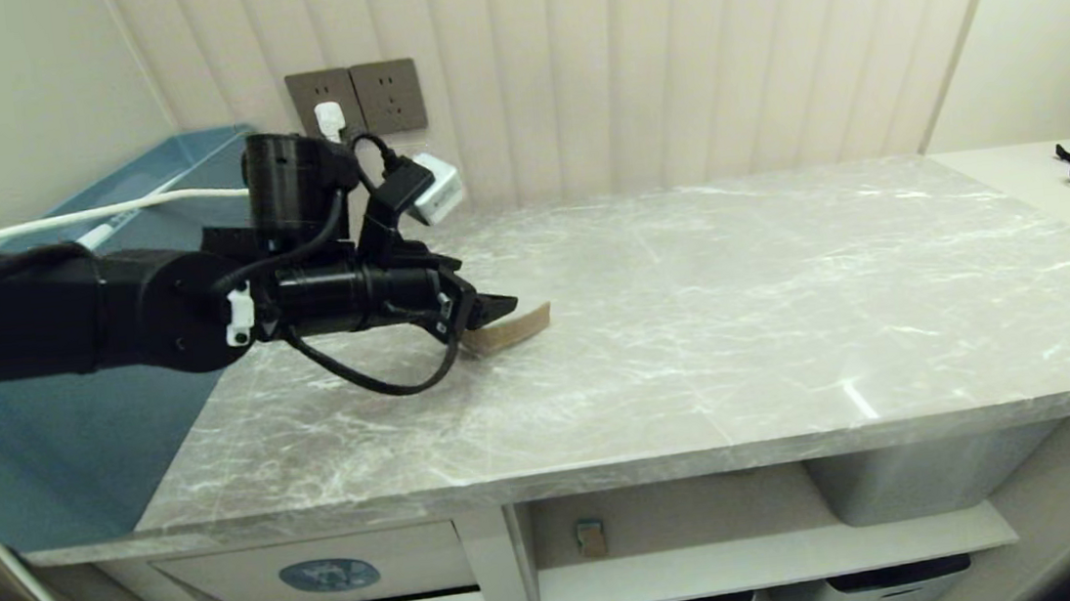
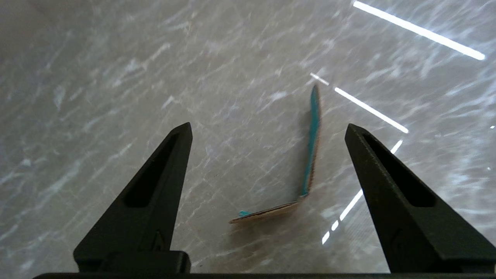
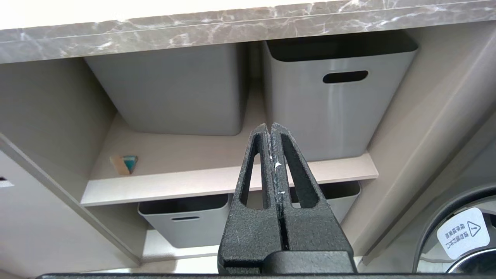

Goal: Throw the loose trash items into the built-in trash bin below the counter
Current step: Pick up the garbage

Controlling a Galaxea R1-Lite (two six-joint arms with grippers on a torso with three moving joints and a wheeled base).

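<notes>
The left end effector hangs over the counter, fingers spread around a bent cardboard scrap without touching it. The right end effector is closed, facing the shelves.

My counter is grey marble with white veins, and the cardboard scrap lying on it is brown with a strip of teal tape along one face. My left gripper and right gripper are both matt black, the right one flecked with white, and the tubs under the counter are plain grey. The bin flap is beige with a blue oval sticker, the box is teal, and a second brown and teal scrap lies on the beige shelf.
</notes>
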